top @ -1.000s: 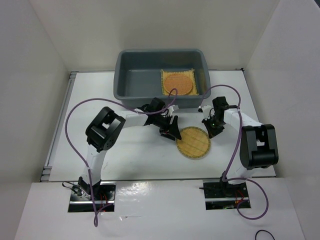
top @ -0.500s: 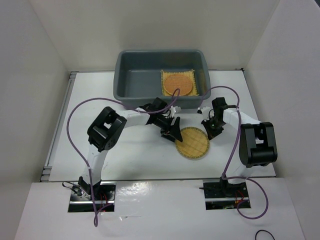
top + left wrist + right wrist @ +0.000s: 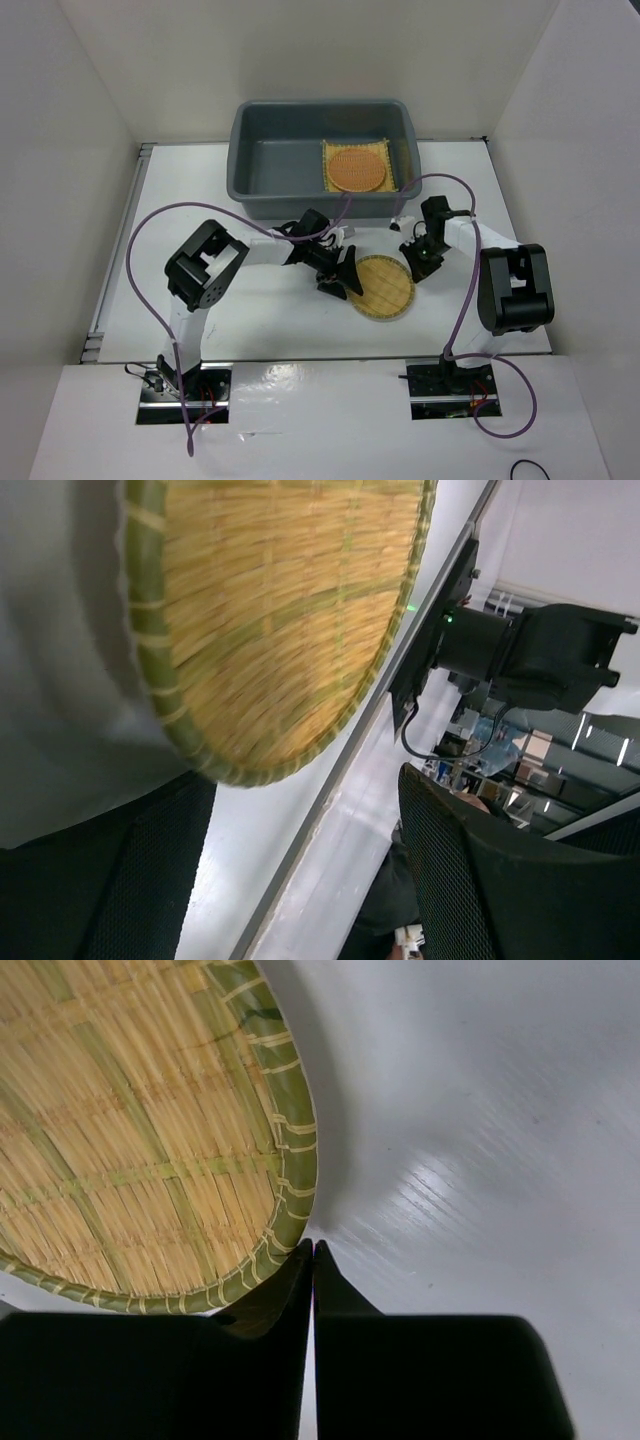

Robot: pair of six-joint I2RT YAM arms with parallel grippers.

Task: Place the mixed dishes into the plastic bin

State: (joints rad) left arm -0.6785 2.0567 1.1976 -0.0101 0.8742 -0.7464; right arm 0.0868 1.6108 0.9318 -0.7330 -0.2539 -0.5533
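The white table (image 3: 260, 310) carried everything. On its far side sat the large dark grey plastic bin (image 3: 243, 150), and in the right half of the bin lay the square yellow slatted mat (image 3: 385, 148), with the orange-brown round woven disc (image 3: 357, 168) resting on top of it. Only the paler yellow round woven disc (image 3: 385, 288) was outside the bin, flat on the table just in front of its near wall, between my two arms.

That disc lay to the right of my left gripper (image 3: 343, 282). The fingers (image 3: 140, 870) were spread wide apart, and the green-bound rim reached just into the gap between them without being pinched. My right gripper (image 3: 418, 262) sat at the opposite edge, up and to the right of the disc, with its tips pressed together on nothing, right against the rim (image 3: 290, 1180).

The disc is round, so it has no long axis to line up with. Both grippers were at its edge, but I judged the left one better placed to lift it. From there the bin lay straight beyond the disc, on the far side.
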